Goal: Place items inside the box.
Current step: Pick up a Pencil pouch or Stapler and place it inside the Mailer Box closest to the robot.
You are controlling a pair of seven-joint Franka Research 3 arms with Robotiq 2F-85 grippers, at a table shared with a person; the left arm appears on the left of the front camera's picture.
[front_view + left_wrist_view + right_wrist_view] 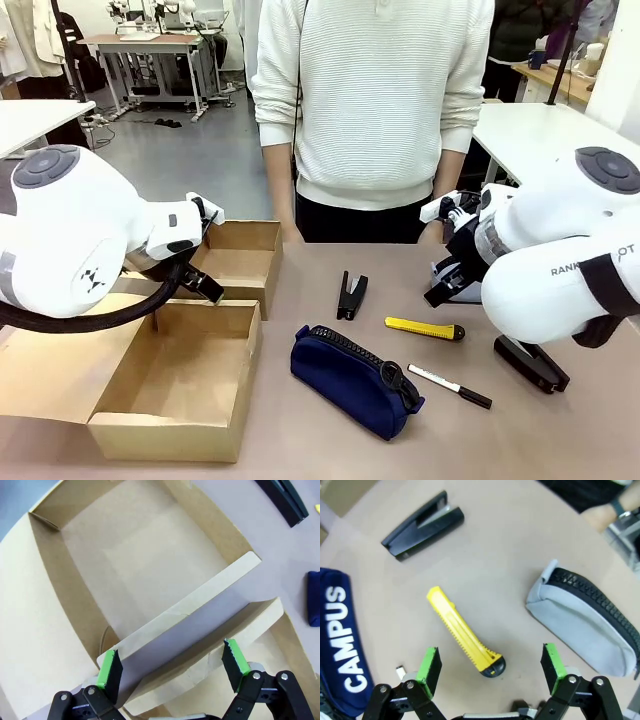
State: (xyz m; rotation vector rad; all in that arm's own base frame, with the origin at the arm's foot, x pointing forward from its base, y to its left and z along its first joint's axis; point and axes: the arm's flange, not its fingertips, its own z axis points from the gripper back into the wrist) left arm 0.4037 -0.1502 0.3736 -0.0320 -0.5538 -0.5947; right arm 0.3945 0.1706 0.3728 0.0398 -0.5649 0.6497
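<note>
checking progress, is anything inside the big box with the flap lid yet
Inside the larger box, only bare cardboard floor shows, with no items on it. Its far left corner is partly covered by the left arm, and the near wall hides the strip of floor just behind it.

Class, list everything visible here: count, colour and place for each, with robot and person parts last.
larger brown cardboard box with flap lid: 1, brown, table's near left, open
smaller brown cardboard box: 1, brown, behind it
navy-blue zip pencil pouch: 1, navy, near centre
black staplers: 2, black, one centre, one far right
yellow utility knife: 1, yellow, right of centre
white marker with black cap: 1, white, right of the navy pouch
grey zip pouch: 1, grey, beside the knife
person in white sweater: 1, far side
left claw: 1, black with green pads, open over the boxes
right claw: 1, same colours, open above the knife
</note>
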